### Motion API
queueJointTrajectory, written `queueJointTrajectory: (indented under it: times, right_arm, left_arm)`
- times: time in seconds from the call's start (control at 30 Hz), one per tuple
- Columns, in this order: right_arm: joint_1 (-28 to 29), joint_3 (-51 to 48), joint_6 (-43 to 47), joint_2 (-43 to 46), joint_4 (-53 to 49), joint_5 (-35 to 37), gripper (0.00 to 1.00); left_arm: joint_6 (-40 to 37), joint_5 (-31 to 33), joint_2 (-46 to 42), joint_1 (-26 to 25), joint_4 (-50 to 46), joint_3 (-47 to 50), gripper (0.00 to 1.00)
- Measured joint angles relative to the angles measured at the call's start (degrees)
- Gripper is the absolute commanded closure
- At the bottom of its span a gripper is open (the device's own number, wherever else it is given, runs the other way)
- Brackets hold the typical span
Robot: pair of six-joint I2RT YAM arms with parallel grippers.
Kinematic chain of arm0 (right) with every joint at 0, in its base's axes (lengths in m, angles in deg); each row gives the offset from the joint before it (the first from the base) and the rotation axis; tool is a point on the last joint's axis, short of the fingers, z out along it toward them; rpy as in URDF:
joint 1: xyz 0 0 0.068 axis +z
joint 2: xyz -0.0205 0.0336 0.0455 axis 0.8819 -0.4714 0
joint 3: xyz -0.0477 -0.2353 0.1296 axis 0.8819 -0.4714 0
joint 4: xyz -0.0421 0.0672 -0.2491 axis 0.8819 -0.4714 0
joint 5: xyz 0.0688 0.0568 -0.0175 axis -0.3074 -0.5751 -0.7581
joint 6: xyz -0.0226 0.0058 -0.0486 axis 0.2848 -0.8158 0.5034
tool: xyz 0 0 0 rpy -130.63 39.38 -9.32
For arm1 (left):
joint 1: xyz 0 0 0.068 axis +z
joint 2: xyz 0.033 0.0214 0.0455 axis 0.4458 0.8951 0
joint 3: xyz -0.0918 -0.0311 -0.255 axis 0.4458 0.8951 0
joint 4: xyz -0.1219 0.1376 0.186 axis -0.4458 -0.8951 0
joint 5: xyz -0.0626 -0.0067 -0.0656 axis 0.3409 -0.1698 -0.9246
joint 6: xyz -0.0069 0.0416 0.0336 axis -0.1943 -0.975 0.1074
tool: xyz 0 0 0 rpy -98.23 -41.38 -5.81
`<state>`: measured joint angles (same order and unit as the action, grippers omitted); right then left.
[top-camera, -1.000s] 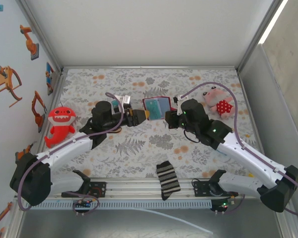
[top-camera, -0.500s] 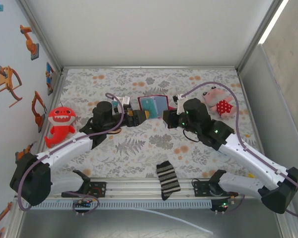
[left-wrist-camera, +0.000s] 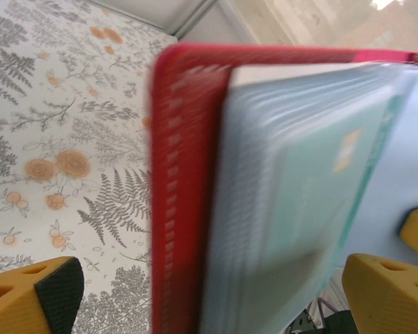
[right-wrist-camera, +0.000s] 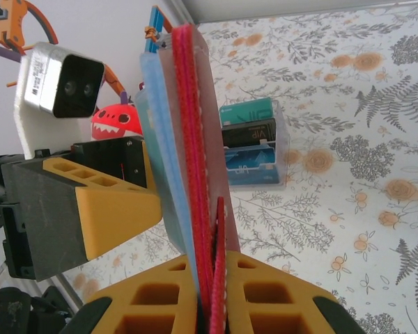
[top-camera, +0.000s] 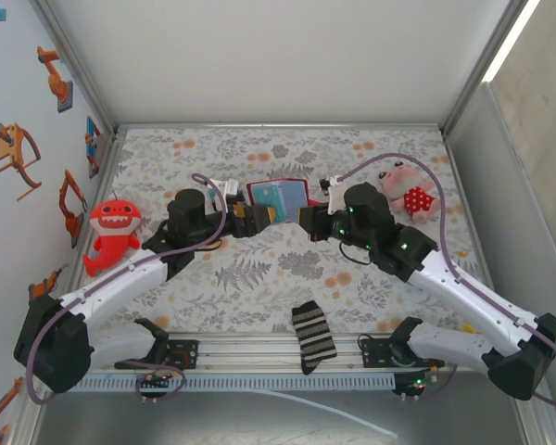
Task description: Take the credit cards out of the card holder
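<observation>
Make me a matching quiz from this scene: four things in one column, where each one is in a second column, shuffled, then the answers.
Things:
1. red shark plush toy
2. pink plush doll in a red spotted dress
3. black-and-white striped sock
4. dark-red card holder

Places:
A. centre of the near edge of the floral table
B. clamped in the right gripper
C. left side of the table
D. right side of the table

Pairs: 1-C, 2-D, 3-A, 4-B.
</observation>
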<state>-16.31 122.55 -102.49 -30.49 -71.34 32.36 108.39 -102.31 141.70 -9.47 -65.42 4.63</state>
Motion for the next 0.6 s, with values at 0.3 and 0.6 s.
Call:
queueJointTrajectory:
  times: [0.3, 0.6]
  right_arm:
    - [-1.0, -0.9, -0.7, -0.2, 2.2, -3.8, 1.0]
    - [-3.3, -5.1, -3.1, 1.1, 8.8, -10.2, 0.86]
  left_arm:
    - [0.2, -1.4, 0.4, 0.0, 1.9, -0.2, 0.61]
    - [0.3, -4.2, 0.3, -0.1, 3.9, -0.3, 0.9]
